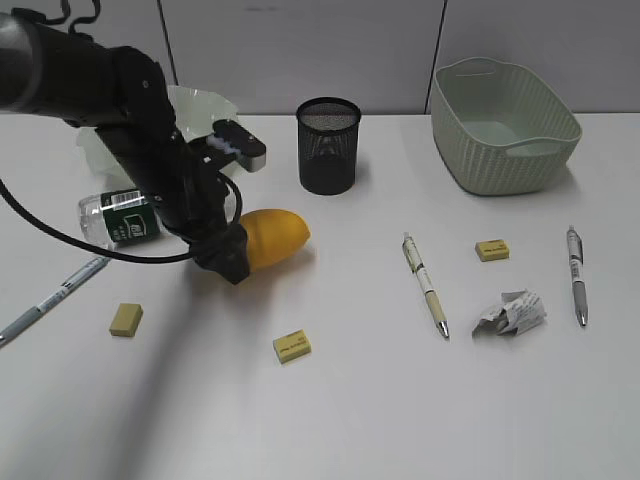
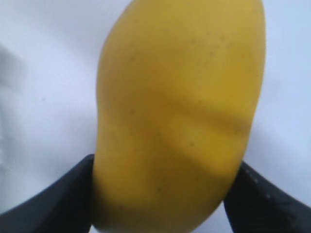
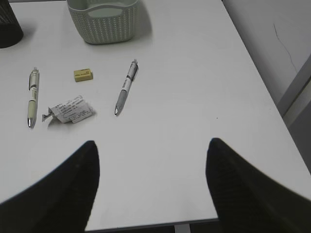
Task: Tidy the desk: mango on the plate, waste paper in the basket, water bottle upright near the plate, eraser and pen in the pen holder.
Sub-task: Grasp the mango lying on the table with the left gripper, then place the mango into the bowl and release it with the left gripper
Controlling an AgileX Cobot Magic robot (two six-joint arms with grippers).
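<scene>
White desk (image 1: 400, 400) | grey panel wall (image 1: 300, 50) behind | edge drops right

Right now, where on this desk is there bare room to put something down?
The front of the desk is bare, from below the erasers to the near edge. So is the right side past the grey pen in the right wrist view. It is crowded at the back left, where the left gripper, mango, water bottle and plate bunch together.
</scene>
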